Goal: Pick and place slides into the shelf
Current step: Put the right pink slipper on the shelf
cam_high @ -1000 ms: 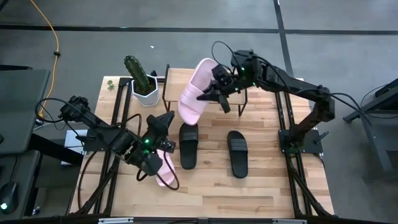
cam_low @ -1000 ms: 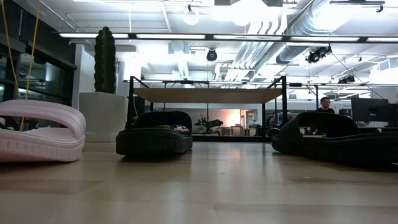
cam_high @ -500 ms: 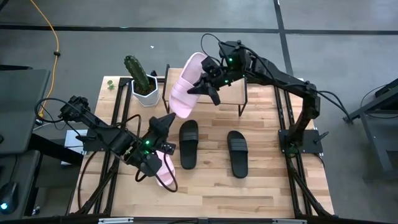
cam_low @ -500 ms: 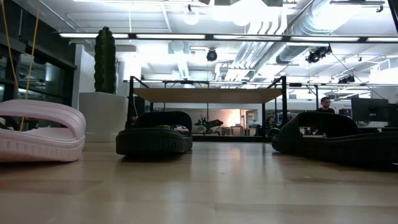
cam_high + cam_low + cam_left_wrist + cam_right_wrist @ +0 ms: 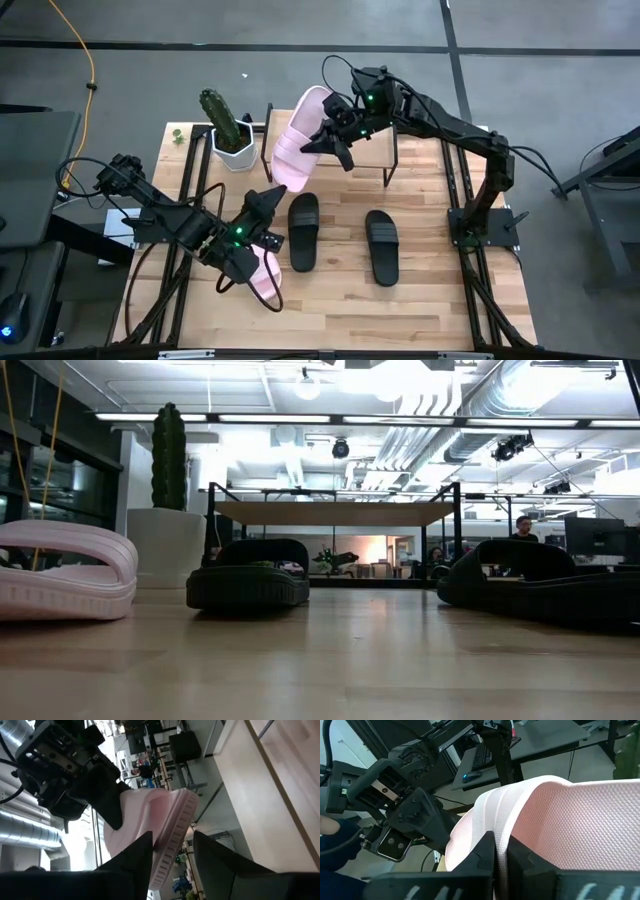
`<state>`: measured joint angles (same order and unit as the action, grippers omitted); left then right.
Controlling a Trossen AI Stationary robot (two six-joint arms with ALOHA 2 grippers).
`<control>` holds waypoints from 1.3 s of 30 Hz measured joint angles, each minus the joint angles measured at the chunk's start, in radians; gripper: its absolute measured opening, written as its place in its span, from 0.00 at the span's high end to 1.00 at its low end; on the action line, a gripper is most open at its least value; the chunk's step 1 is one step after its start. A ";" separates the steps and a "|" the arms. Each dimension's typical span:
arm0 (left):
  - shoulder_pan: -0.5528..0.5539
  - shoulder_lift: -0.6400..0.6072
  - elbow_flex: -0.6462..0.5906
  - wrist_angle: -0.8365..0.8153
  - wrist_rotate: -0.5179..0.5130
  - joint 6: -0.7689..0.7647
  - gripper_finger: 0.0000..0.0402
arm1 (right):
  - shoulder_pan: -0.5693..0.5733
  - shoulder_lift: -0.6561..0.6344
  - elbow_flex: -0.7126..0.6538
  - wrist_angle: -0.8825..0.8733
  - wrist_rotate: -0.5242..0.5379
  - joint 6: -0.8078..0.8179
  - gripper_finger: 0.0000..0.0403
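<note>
Above the low wooden-topped shelf (image 5: 330,140), the right gripper (image 5: 335,140) grips a pale pink slide (image 5: 298,148) aloft; passing it to the left gripper seems next. Left gripper (image 5: 262,222) is empty; the other pink slide (image 5: 266,272) lies on the table.

No text, label, brand or number can be read in any view — not on the slides, shelf or arms.

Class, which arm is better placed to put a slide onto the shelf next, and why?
The right. Its claw holds a pink slide in the air beside the shelf. The left claw is farther away, over the other pink slide.
</note>
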<state>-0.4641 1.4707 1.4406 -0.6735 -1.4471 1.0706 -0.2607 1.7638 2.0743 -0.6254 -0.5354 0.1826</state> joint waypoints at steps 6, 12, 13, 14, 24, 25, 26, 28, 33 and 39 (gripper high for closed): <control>0.023 0.000 0.000 0.000 0.001 0.001 0.68 | 0.014 0.000 0.000 0.006 0.003 0.000 1.00; 0.072 0.000 0.000 0.001 0.012 0.000 0.68 | 0.039 0.000 0.000 0.016 0.012 0.000 1.00; 0.074 0.000 0.000 0.002 0.014 0.000 0.68 | 0.041 0.000 0.000 0.016 0.012 0.000 1.00; 0.074 0.000 0.000 0.005 0.015 0.000 0.68 | 0.043 0.000 0.000 0.016 0.011 0.000 1.00; 0.071 0.000 0.000 0.057 0.031 0.027 0.70 | 0.045 0.000 0.000 0.016 0.003 -0.008 1.00; 0.071 0.000 0.000 0.057 0.034 0.026 0.71 | 0.045 0.000 0.000 0.016 0.003 -0.008 1.00; 0.072 0.000 0.000 0.062 0.036 0.026 0.74 | 0.045 0.000 0.000 0.016 0.003 -0.008 1.00; 0.072 0.000 0.000 0.078 0.041 0.025 0.80 | 0.045 0.000 0.000 0.017 0.002 -0.008 1.00; 0.072 0.000 0.000 0.079 0.052 0.019 0.94 | 0.045 0.000 0.000 0.020 0.002 -0.007 1.00; 0.072 0.000 0.000 0.082 0.050 -0.003 0.91 | 0.045 0.000 0.000 0.020 0.002 -0.027 0.97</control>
<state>-0.3923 1.4704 1.4403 -0.5917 -1.3973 1.0677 -0.2153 1.7638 2.0743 -0.6056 -0.5330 0.1557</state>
